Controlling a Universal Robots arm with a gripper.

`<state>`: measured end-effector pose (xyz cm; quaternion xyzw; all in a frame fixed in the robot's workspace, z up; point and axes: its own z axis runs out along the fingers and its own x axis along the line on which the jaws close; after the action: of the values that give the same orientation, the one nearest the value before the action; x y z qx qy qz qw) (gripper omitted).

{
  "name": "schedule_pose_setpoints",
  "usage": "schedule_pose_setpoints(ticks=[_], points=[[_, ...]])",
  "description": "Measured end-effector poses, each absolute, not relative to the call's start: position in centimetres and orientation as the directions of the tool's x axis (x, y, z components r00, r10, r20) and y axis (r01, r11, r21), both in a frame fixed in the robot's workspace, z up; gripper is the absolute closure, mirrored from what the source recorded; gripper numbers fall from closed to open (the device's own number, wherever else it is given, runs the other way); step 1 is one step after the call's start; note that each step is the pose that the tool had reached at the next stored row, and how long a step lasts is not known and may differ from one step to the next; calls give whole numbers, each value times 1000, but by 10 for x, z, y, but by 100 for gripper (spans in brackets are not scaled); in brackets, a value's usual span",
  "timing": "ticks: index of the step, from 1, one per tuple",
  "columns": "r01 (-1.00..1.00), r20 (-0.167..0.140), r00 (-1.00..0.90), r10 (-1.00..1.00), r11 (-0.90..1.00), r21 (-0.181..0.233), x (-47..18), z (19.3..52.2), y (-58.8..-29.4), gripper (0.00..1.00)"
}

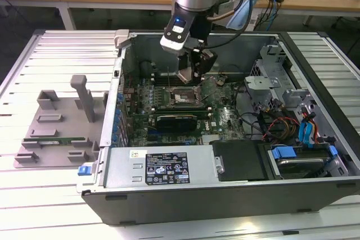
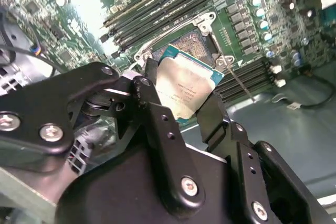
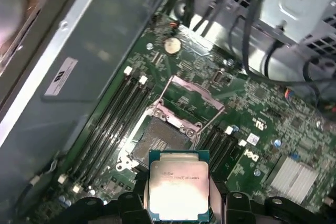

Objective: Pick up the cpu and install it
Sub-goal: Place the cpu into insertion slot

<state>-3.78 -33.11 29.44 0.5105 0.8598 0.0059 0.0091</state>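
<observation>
Cpu in end effector, seemingly above socket

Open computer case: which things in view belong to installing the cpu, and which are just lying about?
Job in hand:
cpu, clamped in the gripper
open socket

Lying about:
memory module
grey parts tray
coin cell
blue cables

"Where's the cpu sitting right now?"

"It's hanging in the air. The gripper is pinching it at two opposite edges."

"Which way is it facing?"

"The silver-grey metal plate is facing up, and a thin green rim is showing around it in both wrist views."

"And the open socket?"

"The chip is hovering near it over the board, not seated."
</observation>
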Motion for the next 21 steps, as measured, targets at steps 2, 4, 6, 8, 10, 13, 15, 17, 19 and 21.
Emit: schedule_pose_setpoints(ticks=[2,4,6,8,10,13,15,17,19,21], points=[[905,-10,-424,906,424,19,-38,294,-331,45],[931,-10,-365,931,365,19,-38,293,-331,45],[942,-10,-334,942,334,19,-38,293,-331,45],[961,-10,-277,961,277,19,-38,293,-331,45],[974,-10,-227,974,227,19,-38,292,-331,45],[993,-10,-118,993,118,19,-38,291,-331,45],[996,-10,-82,997,82,19,-38,291,-331,45],[997,-10,-81,997,81,19,-38,291,-331,45],[996,-10,-81,997,81,23,-38,288,-331,45],[996,-10,-79,997,79,27,-39,283,-331,45]])
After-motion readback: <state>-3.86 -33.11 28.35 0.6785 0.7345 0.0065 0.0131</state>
